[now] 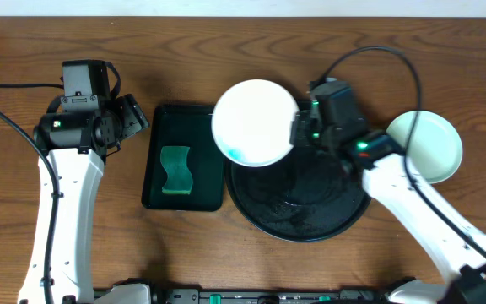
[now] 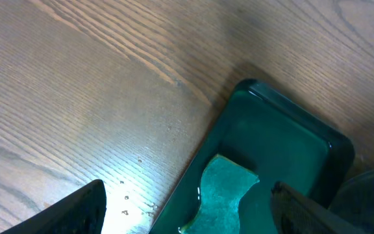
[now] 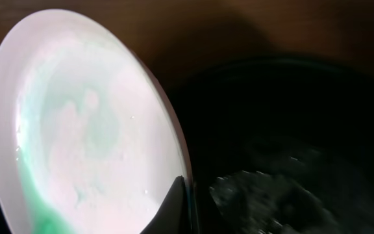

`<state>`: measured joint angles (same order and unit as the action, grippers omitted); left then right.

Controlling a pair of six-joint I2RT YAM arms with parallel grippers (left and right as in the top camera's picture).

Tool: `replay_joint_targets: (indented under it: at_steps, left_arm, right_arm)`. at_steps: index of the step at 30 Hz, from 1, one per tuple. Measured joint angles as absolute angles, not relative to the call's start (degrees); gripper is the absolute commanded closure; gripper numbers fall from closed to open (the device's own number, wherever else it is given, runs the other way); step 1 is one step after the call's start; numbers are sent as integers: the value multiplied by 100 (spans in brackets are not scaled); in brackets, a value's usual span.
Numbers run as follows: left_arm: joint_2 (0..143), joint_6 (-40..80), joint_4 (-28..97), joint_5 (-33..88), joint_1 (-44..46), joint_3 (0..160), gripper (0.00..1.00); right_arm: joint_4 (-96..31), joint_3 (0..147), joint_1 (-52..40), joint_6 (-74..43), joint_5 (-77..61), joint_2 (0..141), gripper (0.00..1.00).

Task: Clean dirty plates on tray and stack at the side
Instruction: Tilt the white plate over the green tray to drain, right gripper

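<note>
Plate: white round shallow plate (image 1: 254, 122), green smear low-left, held over large round glossy black tray (image 1: 298, 230)'s left rim.
Right claw (image 1: 297, 131): clamped on plate's right rim.
Left claw (image 1: 136, 116): spread wide, empty, beside small black rectangular tray (image 1: 205, 190)'s corner.
Side: pale mint round plate (image 1: 429, 145) on wooden tabletop (image 1: 184, 51), right of round tray.
Hidden: right arm (image 1: 412, 203) covers round tray's right rim.

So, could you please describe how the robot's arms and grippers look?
The left arm and right arm share smooth white links and boxy black joint housings. The left gripper and right gripper are black. Black cables trail from both; small green lights glow near the wrists.
</note>
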<state>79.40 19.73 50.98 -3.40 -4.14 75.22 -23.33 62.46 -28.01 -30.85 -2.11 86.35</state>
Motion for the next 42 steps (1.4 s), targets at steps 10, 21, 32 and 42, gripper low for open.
replay_joint_targets:
  at_steps: [10,21,32,42]
  left_arm:
    - [7940,1973,5098,-340,-414,7522,20]
    - [7940,1973,5098,-340,-414,7522,20]
    - [7940,1973,5100,-340,-412,7522,20]
    - [7940,1973,5100,-340,-414,7522,19]
  right_arm:
    - [-891,6250,-3732,-3273,419,9786,99]
    - [180,6252,-4147,-3114,1190,10088,99]
    - [1236,6252,-4394,-1796,1594,10088,99]
    - [1715,6252,-4591,-639,1896,10088,99]
